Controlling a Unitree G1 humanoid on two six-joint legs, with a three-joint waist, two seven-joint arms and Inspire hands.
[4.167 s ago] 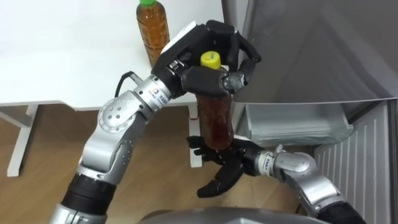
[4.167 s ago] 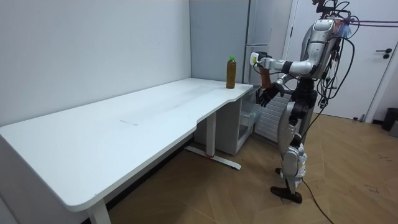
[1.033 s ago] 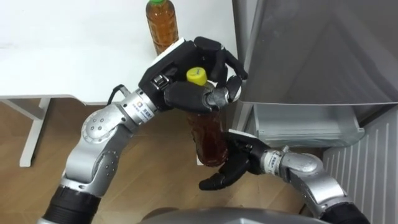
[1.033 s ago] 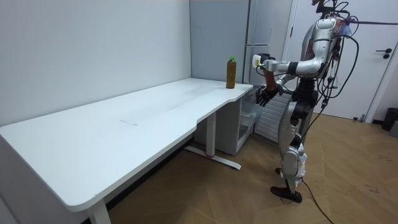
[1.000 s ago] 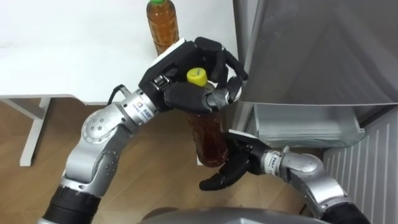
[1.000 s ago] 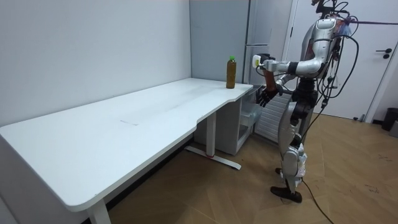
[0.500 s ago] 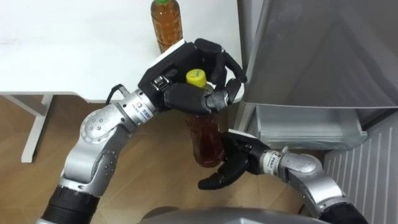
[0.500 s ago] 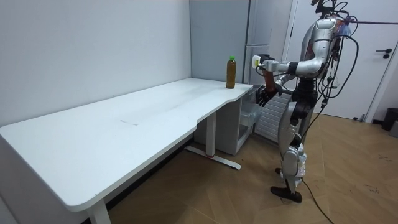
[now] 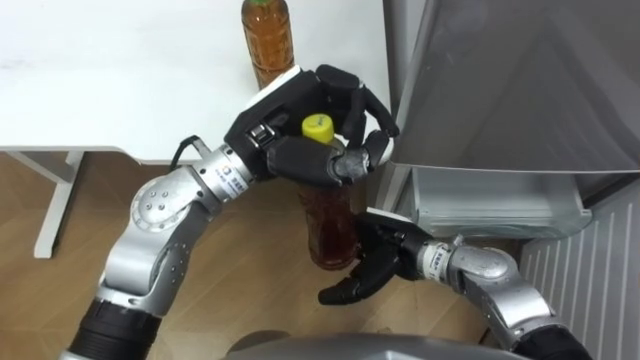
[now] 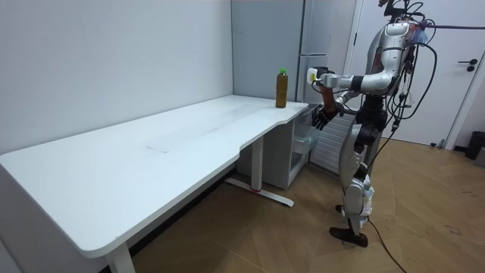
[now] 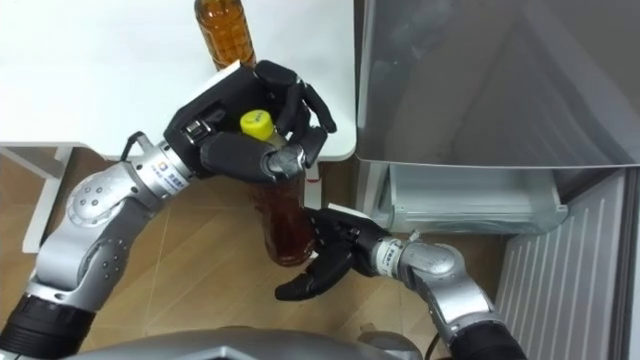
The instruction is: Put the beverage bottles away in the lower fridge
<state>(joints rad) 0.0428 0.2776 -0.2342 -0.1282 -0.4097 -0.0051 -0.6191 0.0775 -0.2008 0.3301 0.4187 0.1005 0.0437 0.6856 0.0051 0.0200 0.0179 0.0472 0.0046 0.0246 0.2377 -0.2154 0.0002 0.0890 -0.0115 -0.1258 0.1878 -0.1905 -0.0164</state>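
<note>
A brown drink bottle [image 9: 328,215] with a yellow cap [image 9: 318,126] hangs upright in the air. My left hand [image 9: 300,110] is shut on its neck from the left. My right hand [image 9: 375,262] lies against the bottle's lower part from the right, its fingers loose and spread. A second brown drink bottle [image 9: 265,35] with a green cap stands on the white table [image 9: 120,80] near its corner. To the right is the fridge's lower compartment [image 9: 490,200], open and showing a pale drawer.
The grey upper fridge door [image 9: 500,80] is closed and juts over the lower compartment. The open lower door [image 9: 590,270] stands at the far right. In the room view I stand at the table's far end, before the fridge [image 10: 318,45], on wooden floor.
My right hand has stayed open against the bottle's lower part. The left hand and bottle have barely shifted. The view has drifted slightly.
</note>
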